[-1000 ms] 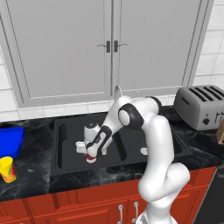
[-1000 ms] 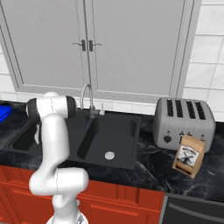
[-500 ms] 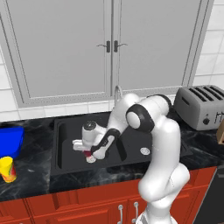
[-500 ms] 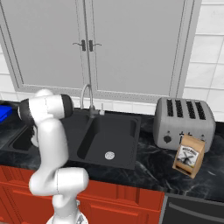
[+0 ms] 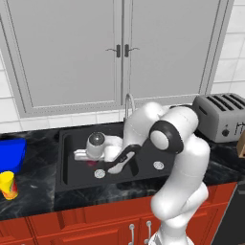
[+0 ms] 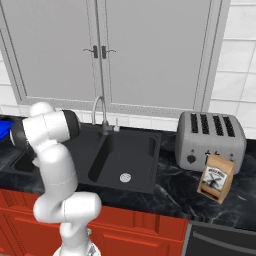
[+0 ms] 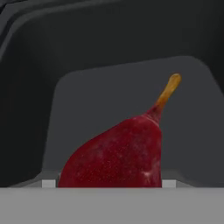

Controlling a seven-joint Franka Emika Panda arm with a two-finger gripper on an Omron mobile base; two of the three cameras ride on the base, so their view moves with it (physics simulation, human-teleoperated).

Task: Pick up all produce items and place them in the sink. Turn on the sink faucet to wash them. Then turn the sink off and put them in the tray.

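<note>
Your dark-red pear-shaped fruit (image 7: pixel 118 153) with its orange stem is lifted off the floor of the left basin of the matte-black double sink (image 5: pixel 67 165). The two-finger gripper (image 5: pixel 92 161) holds it between its fingers. Open too soon and the rounded fruit may roll aside.

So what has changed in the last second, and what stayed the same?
The arm swung further left and up from the floor of the left basin of the sink, lifting the red fruit with the gripper. The fingers stayed closed on the fruit. The faucet, blue tray and toaster did not move.
</note>
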